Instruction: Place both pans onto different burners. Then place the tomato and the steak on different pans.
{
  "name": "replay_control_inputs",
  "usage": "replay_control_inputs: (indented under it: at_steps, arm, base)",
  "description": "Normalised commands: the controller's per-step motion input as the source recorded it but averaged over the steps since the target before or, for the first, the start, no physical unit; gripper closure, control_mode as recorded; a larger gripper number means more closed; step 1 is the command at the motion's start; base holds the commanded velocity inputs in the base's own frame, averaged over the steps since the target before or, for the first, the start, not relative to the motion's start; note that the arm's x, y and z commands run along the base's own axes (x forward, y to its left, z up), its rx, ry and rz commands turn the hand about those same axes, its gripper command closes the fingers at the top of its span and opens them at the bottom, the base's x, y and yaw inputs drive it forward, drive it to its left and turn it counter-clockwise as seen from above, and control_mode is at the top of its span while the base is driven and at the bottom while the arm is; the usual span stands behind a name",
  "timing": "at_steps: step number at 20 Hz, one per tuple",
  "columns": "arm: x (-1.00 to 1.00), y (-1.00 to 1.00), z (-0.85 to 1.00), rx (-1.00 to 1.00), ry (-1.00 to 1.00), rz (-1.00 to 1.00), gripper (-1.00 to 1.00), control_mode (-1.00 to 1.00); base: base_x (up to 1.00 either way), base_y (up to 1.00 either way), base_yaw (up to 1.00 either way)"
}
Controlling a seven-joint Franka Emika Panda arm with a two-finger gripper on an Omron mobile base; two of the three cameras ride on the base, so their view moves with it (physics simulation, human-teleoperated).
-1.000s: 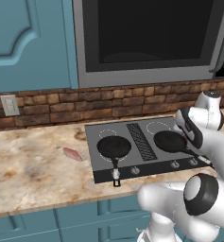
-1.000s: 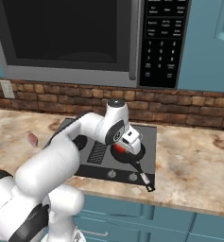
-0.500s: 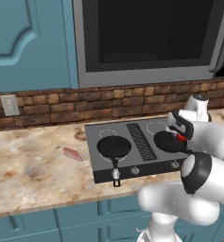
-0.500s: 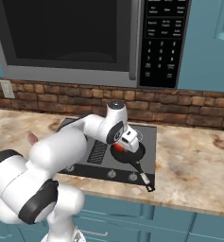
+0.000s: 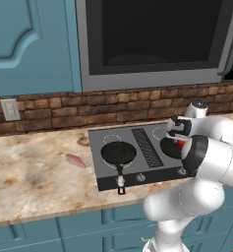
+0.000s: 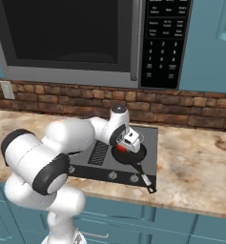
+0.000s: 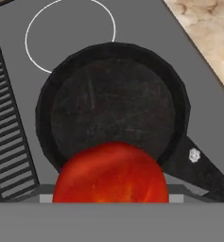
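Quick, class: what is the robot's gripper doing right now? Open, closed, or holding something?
Gripper: closed on the tomato, held above the right-hand pan.

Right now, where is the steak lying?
In the left base view the steak lies on the counter, left of the cooktop and the left pan.

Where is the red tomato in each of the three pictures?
Left base view: the tomato peeks out red at the right, beside the white arm, over the right pan.
Right base view: just under the gripper, at the middle.
Hand view: big and red at the bottom middle.
Shared landmark: the black pan right by it.
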Motion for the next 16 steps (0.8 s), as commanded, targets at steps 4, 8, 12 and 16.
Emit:
replay_control_inputs:
  at_steps: [4,8,12,16]
  arm:
    - [0.39,0.0,-0.22,0.03,0.0,0.02,1.0,-1.0]
    - [0.28,-0.11,-0.22,0.04,0.0,0.01,1.0,-1.0]
    - [0.2,-0.18,-0.22,0.07,0.0,0.0,1.0,-1.0]
    - [0.13,-0.12,-0.26,0.03,0.0,0.0,1.0,-1.0]
  base:
    - [0.0,0.0,0.0]
    - [0.0,0.0,0.0]
    - [0.0,0.0,0.0]
    - [0.0,0.0,0.0]
